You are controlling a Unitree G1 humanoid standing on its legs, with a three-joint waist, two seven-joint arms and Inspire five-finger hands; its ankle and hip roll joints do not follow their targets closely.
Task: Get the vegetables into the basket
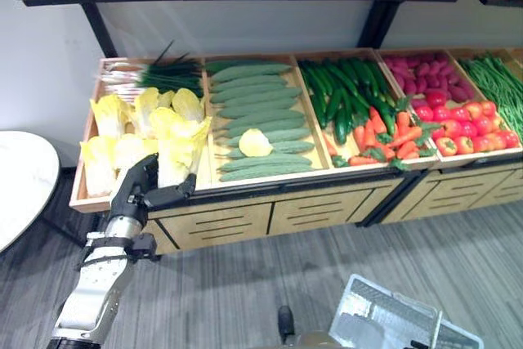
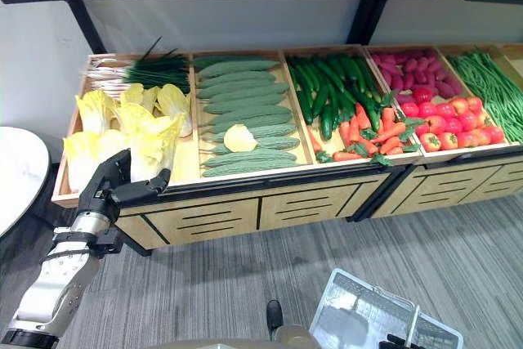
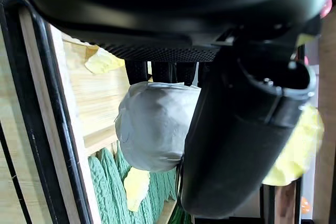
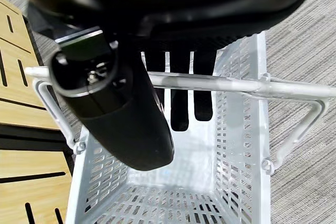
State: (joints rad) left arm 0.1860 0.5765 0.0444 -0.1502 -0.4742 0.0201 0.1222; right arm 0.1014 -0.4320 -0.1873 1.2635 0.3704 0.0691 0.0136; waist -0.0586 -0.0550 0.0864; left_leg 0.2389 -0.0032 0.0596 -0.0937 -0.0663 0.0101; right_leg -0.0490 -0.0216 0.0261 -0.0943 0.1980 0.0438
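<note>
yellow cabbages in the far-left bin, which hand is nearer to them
Left. The left hand is at the yellow cabbages, fingers on one; the right hand is down at the white basket handle.

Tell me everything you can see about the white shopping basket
The basket is white plastic with perforated walls and floor, and it looks empty. It shows at the bottom of the eye views, upright over the grey carpet, apart from the vegetable stand. Its thin white handle is swung up across the open top, hinged at both side walls. The right hand reaches under that handle, fingers hanging into the basket, apparently carrying it by the bar.
</note>
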